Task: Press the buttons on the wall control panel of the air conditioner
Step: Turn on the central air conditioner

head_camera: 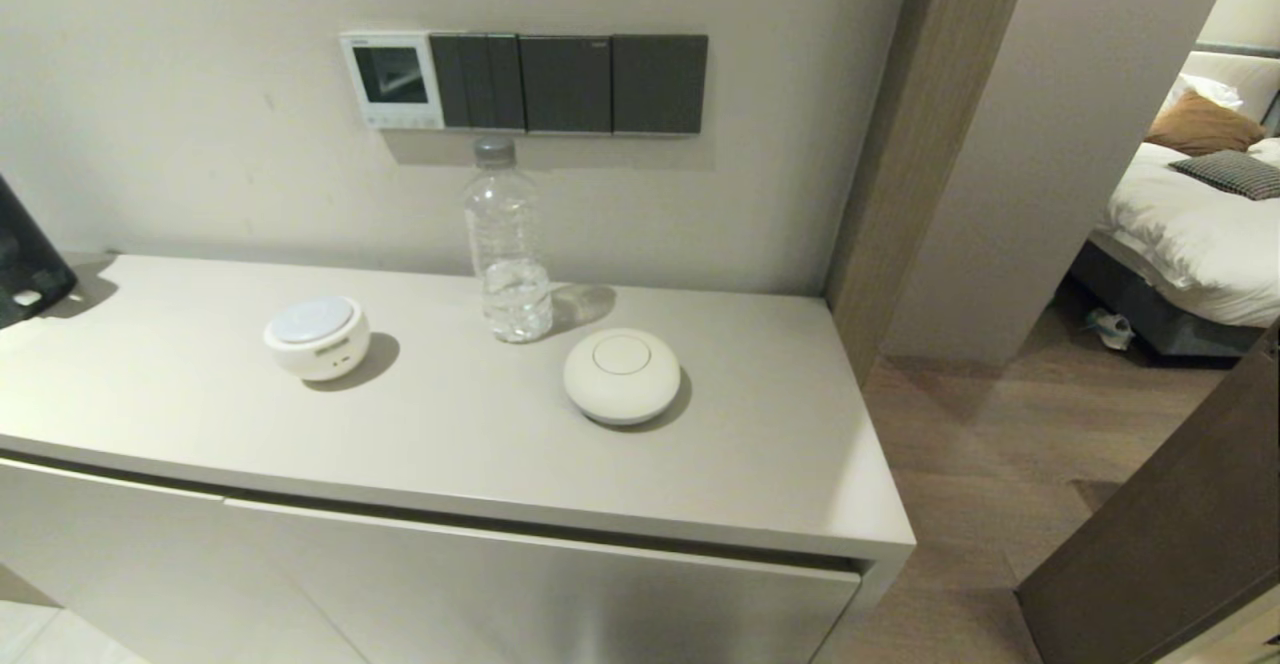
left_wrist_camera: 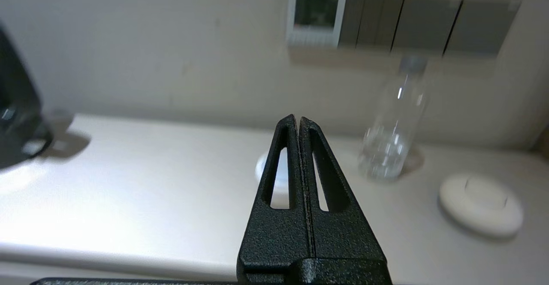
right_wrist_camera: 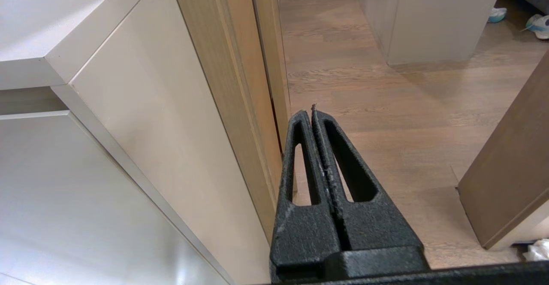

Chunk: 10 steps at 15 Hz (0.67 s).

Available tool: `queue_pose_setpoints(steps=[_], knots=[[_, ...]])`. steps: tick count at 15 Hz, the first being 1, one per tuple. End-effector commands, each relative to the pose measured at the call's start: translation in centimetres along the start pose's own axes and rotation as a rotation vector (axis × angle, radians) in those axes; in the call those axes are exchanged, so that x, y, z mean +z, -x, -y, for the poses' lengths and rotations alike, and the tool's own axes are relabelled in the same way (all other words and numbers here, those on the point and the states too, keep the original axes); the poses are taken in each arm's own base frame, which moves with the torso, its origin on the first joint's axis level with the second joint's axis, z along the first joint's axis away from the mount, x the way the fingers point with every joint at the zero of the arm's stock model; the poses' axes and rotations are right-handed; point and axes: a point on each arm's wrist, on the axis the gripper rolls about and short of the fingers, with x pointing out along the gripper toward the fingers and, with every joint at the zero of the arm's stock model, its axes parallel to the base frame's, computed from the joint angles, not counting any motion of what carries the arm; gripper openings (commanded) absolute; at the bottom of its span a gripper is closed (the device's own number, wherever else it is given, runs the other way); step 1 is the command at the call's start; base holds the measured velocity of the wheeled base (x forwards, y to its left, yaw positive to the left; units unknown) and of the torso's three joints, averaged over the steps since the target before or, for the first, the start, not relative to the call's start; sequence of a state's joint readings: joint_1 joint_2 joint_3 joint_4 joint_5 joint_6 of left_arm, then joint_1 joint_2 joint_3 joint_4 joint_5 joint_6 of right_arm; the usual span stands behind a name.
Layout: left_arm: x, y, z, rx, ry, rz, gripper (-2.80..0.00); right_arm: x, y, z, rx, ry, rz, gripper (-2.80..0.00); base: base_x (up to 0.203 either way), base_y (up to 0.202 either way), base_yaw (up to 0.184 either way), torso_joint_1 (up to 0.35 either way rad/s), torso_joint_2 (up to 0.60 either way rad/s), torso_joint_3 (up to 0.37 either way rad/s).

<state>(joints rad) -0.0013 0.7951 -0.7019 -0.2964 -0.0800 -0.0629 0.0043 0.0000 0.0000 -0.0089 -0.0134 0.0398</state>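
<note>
Directly below the control panel [head_camera: 392,79] stands a water bottle [head_camera: 507,244] (both grippers' fingers clenched, empty).

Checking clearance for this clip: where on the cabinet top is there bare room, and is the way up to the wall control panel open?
Bare: the cabinet top left of the blue-topped puck, its front edge, and the right end beyond the white disc. Crowded: the water bottle stands just below the air conditioner's wall control panel, slightly to its right. The shut left claw hangs above the counter.

The small square white plastic wall control panel [head_camera: 391,80] sits flat on the wall before me, its rectangular screen dark, with a row of tiny pale grey-white buttons [head_camera: 402,120] along its bottom edge
</note>
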Motion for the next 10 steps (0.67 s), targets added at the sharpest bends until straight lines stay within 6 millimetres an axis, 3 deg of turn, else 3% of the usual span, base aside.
queue_pose_setpoints(steps=[1,5,10], knots=[[0.7,-6.3,-0.4,-0.01,0.031,-0.076,-2.8,-0.1,0.0,0.0,0.0,0.0,-0.003,-2.8,0.0,0.0,0.0,0.0,0.0,0.0],[0.6,-12.3,0.3,-0.077,0.106,-0.131,-2.8,-0.1,0.0,0.0,0.0,0.0,-0.003,-2.8,0.0,0.0,0.0,0.0,0.0,0.0],[1.1,-18.5,3.4,-0.204,0.207,-0.135,-2.8,-0.1,0.0,0.0,0.0,0.0,-0.003,-2.8,0.0,0.0,0.0,0.0,0.0,0.0]])
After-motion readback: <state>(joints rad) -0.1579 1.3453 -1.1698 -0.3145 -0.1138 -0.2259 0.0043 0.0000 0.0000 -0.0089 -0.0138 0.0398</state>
